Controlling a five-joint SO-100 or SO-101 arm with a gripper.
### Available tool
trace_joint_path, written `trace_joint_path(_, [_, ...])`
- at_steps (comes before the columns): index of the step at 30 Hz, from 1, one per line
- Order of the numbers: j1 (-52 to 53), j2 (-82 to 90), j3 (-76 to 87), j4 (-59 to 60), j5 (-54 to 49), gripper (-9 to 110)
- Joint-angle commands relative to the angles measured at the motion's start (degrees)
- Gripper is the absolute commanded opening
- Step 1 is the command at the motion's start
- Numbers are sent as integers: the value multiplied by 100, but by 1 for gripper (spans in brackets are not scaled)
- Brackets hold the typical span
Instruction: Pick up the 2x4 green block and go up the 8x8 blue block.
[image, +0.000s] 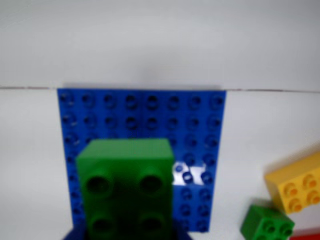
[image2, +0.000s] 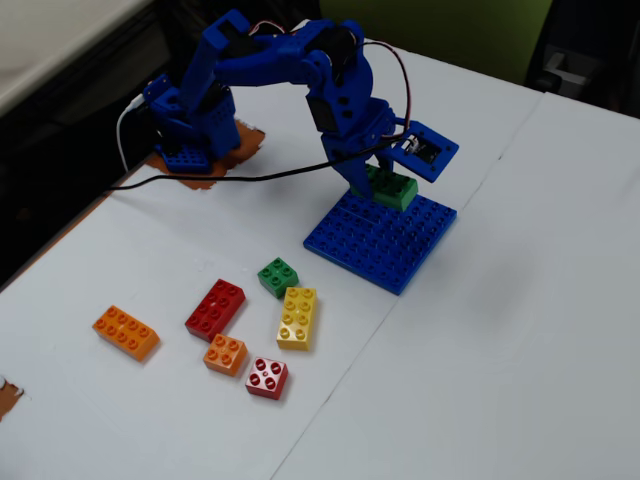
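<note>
In the fixed view, upper centre of the frame, the gripper (image2: 385, 178) is closed around the green block (image2: 392, 188), held over the far edge of the blue baseplate (image2: 385, 240). The wrist view shows the green block (image: 127, 192) low in the frame before the baseplate (image: 195, 130); only the fixed view shows the orange long brick (image2: 126, 332).

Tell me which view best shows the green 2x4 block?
The fixed view: the green block shows whole enough, held by the jaws above the blue plate's far edge. The wrist view shows the green block blurred, end-on, cropped at the bottom, only four studs visible.
</note>
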Motion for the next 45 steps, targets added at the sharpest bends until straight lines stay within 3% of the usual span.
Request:
trace_joint_path(1, [44,79,-281,-123,26,0])
trace_joint_path(45, [18,9,-308,-35,79,0])
